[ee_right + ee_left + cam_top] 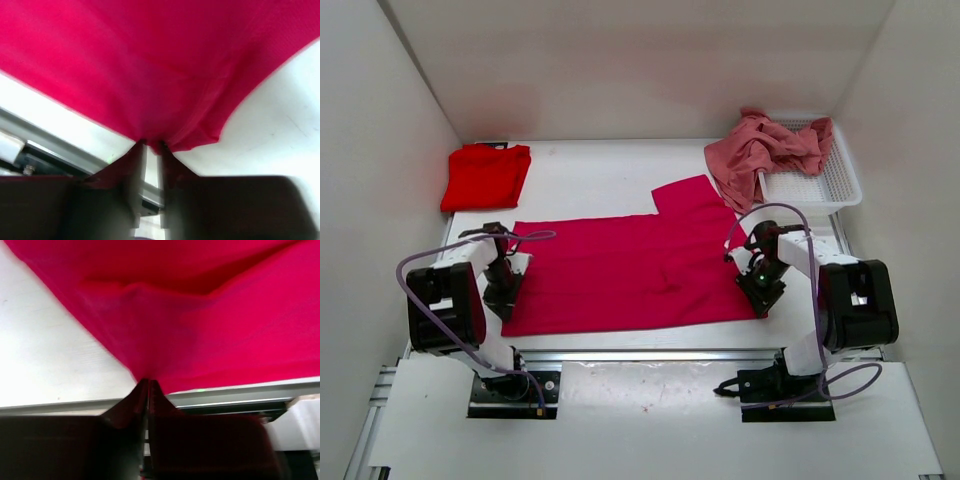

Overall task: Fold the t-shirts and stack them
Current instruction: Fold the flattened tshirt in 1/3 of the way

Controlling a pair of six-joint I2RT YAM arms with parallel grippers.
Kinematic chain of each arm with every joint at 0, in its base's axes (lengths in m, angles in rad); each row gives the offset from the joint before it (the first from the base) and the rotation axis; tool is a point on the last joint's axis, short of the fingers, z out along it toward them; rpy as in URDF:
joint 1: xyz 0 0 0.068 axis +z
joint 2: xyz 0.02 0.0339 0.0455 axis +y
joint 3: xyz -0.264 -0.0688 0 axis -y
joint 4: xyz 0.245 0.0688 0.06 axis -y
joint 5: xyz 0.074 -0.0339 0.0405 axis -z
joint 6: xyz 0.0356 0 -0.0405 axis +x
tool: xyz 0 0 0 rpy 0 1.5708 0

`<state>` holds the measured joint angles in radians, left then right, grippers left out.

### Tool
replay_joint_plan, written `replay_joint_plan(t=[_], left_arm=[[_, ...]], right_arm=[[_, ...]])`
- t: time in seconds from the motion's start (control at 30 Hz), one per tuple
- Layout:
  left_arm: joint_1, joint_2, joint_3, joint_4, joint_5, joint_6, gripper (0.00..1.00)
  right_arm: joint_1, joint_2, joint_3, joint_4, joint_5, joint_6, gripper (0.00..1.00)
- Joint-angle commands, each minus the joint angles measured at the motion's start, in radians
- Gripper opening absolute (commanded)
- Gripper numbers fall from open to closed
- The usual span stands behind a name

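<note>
cloth under work is one crimson-magenta cotton t-shirt (630,270), spread flat across the middle of the white table (590,165), with its long border close to the near edge. the left gripper (147,382) sits at the shirt's near-left corner, its fingers pressed almost together on a tuck of fabric. the right gripper (150,145) sits at the near-right corner, its fingers a narrow slit apart and pinching a gathered fold.

the shirt looks light, limp and not at all fragile. it should sag and crease wherever it is unsupported, so the two near corners, held together, seem the best places to keep that border taut for a fold.

count: three t-shirts. one is spread. one bright red t-shirt (485,175) lies folded at the far-left corner. one dusty salmon-pink t-shirt (765,150) is crumpled over the rim of the single white plastic mesh basket (830,185) at the far-right corner. two grippers are in view.
</note>
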<state>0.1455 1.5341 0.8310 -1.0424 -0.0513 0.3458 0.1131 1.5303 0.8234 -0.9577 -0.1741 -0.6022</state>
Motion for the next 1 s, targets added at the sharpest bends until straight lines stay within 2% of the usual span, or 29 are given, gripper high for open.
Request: replay_joint_plan(t=[0.0,0.03,0.2,0.43,0.53,0.63,0.67,0.7,0.73,0.77,0.8,0.83,0.87,0.9,0.97], left_arm=[[-0.02,0.014,0.026,0.005,0.05,0.028,0.05],[-0.012,0.006,0.028,-0.002,0.063,0.03,0.01],[0.038,-0.058,-0.007,-0.048,0.076,0.073,0.0],[0.003,-0.186,-0.044,-0.165,0.061,0.133,0.0],[0.034,-0.21,-0.065,-0.197,0.065,0.15,0.0],[0.046,-0.223,-0.084,-0.161,0.053,0.109,0.0],[0.037,-0.218,-0.076,-0.127,0.053,0.092,0.05],[0.037,-0.215,-0.066,-0.098,0.06,0.075,0.21],[0.042,-0.212,-0.052,-0.085,0.07,0.055,0.29],[0.046,-0.203,-0.038,-0.061,0.086,0.042,0.41],[0.055,-0.204,-0.017,-0.038,0.112,0.026,0.5],[0.069,-0.19,0.003,-0.03,0.119,0.004,0.57],[0.069,-0.177,0.013,-0.033,0.137,-0.001,0.87],[0.08,-0.16,0.019,-0.045,0.158,0.005,0.99],[0.065,-0.137,0.016,-0.025,0.105,-0.03,0.98]], right_arm=[[-0.004,0.01,-0.021,0.024,0.01,-0.019,0.11],[0.0,-0.004,-0.011,0.014,0.013,-0.027,0.0],[0.039,-0.088,-0.044,-0.058,0.013,-0.085,0.0],[0.178,-0.239,-0.084,-0.205,0.048,-0.24,0.0],[0.175,-0.301,-0.118,-0.266,0.091,-0.319,0.0],[0.154,-0.331,-0.147,-0.209,0.129,-0.301,0.0],[0.139,-0.335,-0.144,-0.15,0.149,-0.259,0.02],[0.129,-0.338,-0.129,-0.104,0.151,-0.23,0.2],[0.102,-0.332,-0.121,-0.086,0.144,-0.208,0.42],[0.071,-0.328,-0.089,-0.052,0.127,-0.185,0.5],[0.057,-0.306,-0.057,-0.017,0.125,-0.147,0.69],[0.03,-0.296,-0.043,0.002,0.093,-0.111,0.79],[0.002,-0.282,-0.012,0.026,0.075,-0.093,0.82],[-0.012,-0.259,0.005,0.057,0.062,-0.049,0.86],[-0.019,-0.23,0.019,0.071,0.041,0.011,0.86]])
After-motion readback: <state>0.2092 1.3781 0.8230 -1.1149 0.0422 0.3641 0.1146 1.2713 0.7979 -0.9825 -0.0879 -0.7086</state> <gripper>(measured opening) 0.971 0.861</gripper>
